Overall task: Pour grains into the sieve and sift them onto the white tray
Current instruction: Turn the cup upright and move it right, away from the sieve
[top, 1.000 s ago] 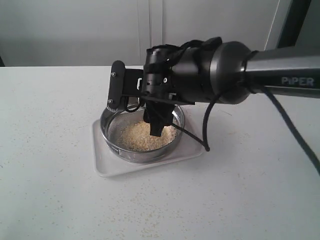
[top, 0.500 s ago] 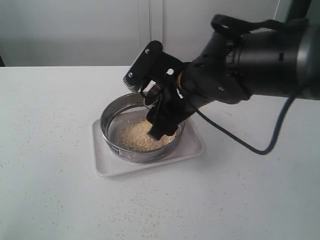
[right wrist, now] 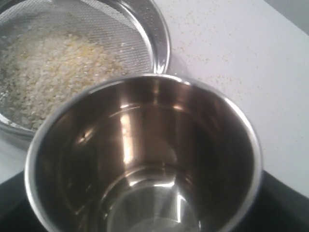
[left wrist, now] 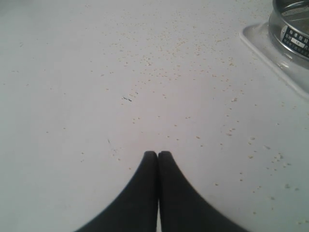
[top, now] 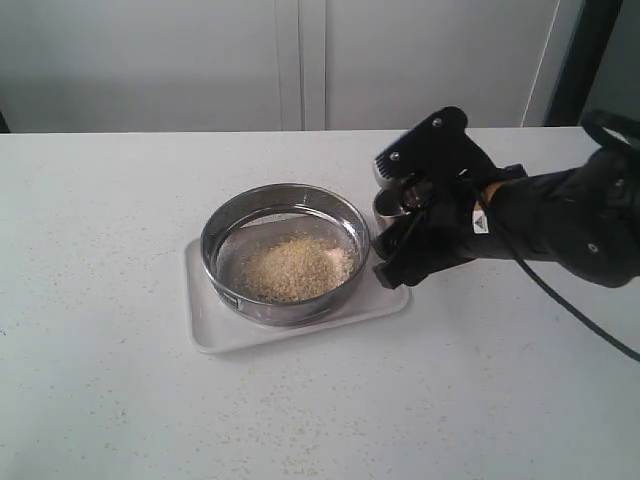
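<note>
The sieve (top: 268,308), a wide steel ring with a mesh bottom, stands on the white tray (top: 214,337). A pale yellow heap of grains (top: 293,270) lies on its mesh. My right gripper (top: 408,210) is just right of the sieve, by the tray's right edge, shut on a small steel cup (top: 388,208). In the right wrist view the cup (right wrist: 145,159) has a bare inside, with the grains (right wrist: 53,72) and the sieve rim (right wrist: 161,38) beyond it. My left gripper (left wrist: 158,154) is shut on nothing above the table, with the sieve wall (left wrist: 294,29) and tray corner (left wrist: 268,50) off to one side.
Stray grains (left wrist: 231,99) are scattered over the white table (top: 100,250). A pale wall with cabinet doors (top: 300,60) runs behind the table. The right arm's black cable (top: 570,305) trails over the table at the right.
The right arm has swung from above the sieve to its right side, taking the cup with it. The grain heap now shows uncovered.
</note>
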You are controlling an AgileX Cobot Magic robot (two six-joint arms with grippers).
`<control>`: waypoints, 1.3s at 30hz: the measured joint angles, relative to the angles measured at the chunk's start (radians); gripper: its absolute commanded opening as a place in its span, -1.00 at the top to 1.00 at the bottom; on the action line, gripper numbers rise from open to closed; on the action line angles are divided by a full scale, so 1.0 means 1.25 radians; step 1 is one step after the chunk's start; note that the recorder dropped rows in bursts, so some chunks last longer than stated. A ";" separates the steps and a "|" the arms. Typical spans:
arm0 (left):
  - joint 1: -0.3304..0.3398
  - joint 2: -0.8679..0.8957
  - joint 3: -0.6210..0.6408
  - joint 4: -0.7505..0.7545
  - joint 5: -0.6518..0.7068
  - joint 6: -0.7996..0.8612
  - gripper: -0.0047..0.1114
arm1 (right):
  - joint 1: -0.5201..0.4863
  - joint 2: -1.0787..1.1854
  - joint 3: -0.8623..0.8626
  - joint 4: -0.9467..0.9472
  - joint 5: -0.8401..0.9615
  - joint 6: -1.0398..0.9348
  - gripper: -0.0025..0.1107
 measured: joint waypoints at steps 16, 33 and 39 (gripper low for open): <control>0.000 0.000 0.000 0.000 0.000 0.000 0.92 | -0.218 0.000 0.116 0.011 -0.382 0.098 0.96; 0.000 0.000 0.000 0.000 0.000 0.000 0.92 | -0.321 0.281 0.136 0.041 -0.769 0.074 0.96; 0.000 0.000 0.000 0.000 0.000 0.000 0.92 | -0.326 0.343 0.128 0.096 -0.774 -0.027 0.96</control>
